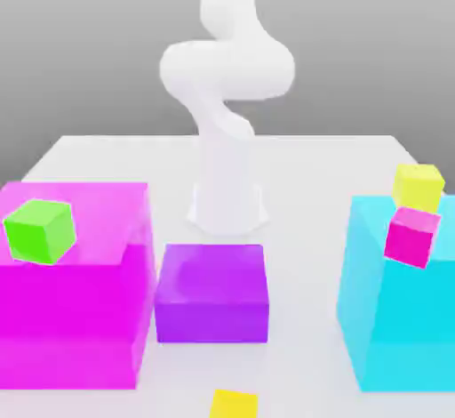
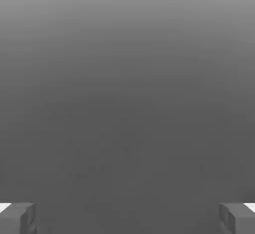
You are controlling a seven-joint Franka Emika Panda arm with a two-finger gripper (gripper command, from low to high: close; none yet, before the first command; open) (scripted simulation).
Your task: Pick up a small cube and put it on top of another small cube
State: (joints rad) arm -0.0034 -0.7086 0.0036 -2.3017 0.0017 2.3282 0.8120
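Resting at the near edge of the white table (image 1: 355,154), the golden-yellow cube (image 1: 234,403) is seen well apart from the green cube (image 1: 38,230), which is perched on the magenta block (image 1: 71,318); the gripper (image 2: 127,218) is spread wide, nothing grasped

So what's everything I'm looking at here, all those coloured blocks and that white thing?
big magenta block: one, magenta, front of the exterior view's left
big purple block: one, purple, centre front
big cyan block: one, cyan, the exterior view's right
green cube: one, small, bright green, tilted at the magenta block's top
pink cube: one, small, pink, tilted at the cyan block's top
pale yellow cube: one, small, lemon yellow, just behind the pink cube
golden-yellow cube: one, small, front edge of the table
table: one, white
arm: one, white, behind the purple block
fingers: two, grey, spread wide, nothing between
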